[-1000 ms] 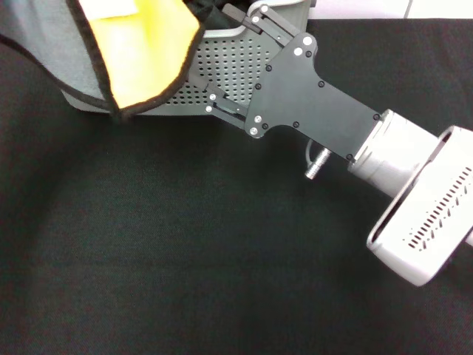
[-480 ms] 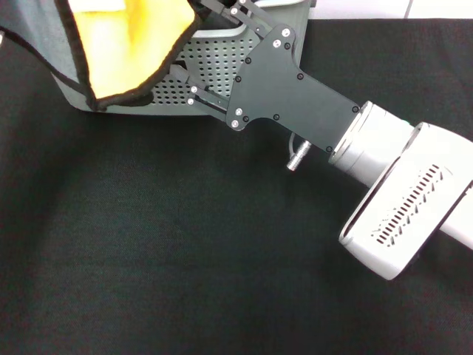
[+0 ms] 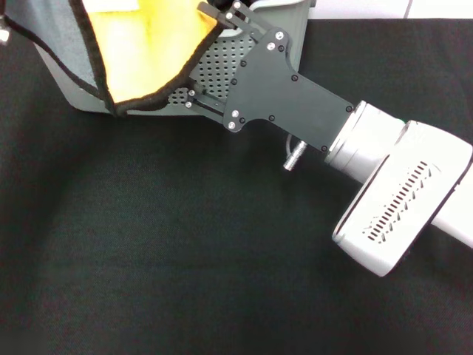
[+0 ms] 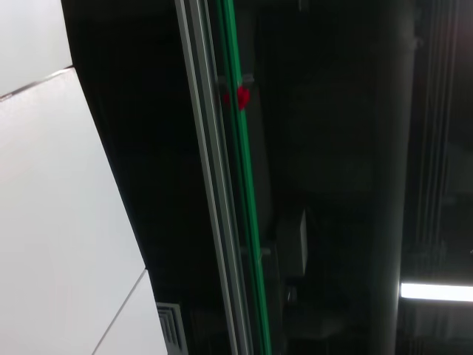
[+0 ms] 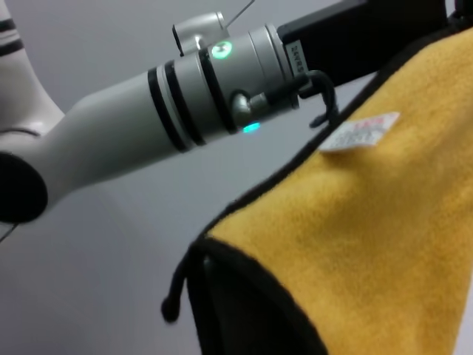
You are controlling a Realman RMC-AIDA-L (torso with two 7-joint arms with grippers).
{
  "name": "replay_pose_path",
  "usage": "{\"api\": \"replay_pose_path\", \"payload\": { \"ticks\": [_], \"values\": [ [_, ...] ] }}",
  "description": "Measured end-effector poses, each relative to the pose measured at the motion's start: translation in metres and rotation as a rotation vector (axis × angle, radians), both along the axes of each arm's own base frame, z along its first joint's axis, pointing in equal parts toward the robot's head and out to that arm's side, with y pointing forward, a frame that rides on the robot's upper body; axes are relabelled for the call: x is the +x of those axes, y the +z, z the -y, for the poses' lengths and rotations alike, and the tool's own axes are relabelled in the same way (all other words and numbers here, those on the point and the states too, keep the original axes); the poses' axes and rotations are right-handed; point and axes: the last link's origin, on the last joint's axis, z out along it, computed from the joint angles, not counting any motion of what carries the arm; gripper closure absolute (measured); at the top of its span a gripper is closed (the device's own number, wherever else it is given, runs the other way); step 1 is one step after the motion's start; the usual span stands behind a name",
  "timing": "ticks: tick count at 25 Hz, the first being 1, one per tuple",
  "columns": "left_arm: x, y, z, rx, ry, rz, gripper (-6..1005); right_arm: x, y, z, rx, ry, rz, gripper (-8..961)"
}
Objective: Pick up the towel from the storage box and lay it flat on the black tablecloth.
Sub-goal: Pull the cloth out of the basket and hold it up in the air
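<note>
The towel [image 3: 140, 52] hangs lifted in front of the storage box [image 3: 218, 66], yellow face towards me, grey face at the left, its top out of the head view. In the right wrist view the yellow face [image 5: 369, 222] fills the near side. The left gripper [image 5: 355, 33] sits at the towel's upper edge and the towel hangs from it. My right gripper [image 3: 194, 52] is at the towel's right edge, jaws wide apart. One finger shows at the towel's upper corner; the other runs behind the cloth. The black tablecloth [image 3: 185, 244] lies below.
The right arm's white wrist housing [image 3: 403, 203] reaches in over the cloth from the right. A pale floor strip [image 3: 369, 7] runs behind the tablecloth's far edge. The left wrist view shows a dark room with a green rail [image 4: 240, 185], a white panelled wall and a ceiling light.
My right gripper has moved left and slightly up, closing in on the towel's right edge. The towel has swung a little, with its lower point shifting sideways.
</note>
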Motion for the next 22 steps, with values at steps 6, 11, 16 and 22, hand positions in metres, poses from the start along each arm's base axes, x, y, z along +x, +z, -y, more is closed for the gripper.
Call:
{"api": "replay_pose_path", "payload": {
  "ticks": [6, 11, 16, 22],
  "values": [
    [-0.002, 0.000, -0.001, 0.008, 0.014, -0.003, 976, -0.020, -0.001, 0.021, 0.025, 0.106, -0.028, 233],
    [-0.005, -0.001, -0.001, 0.030, 0.039, -0.011, 976, -0.027, -0.001, 0.033, 0.029, 0.149, -0.051, 233],
    [-0.011, -0.001, -0.002, 0.042, 0.071, -0.009, 975, -0.020, 0.011, 0.044, 0.054, 0.163, -0.134, 234],
    [-0.021, 0.001, -0.002, 0.046, 0.107, 0.009, 975, 0.009, 0.039, 0.040, 0.162, 0.047, -0.258, 235]
  ]
}}
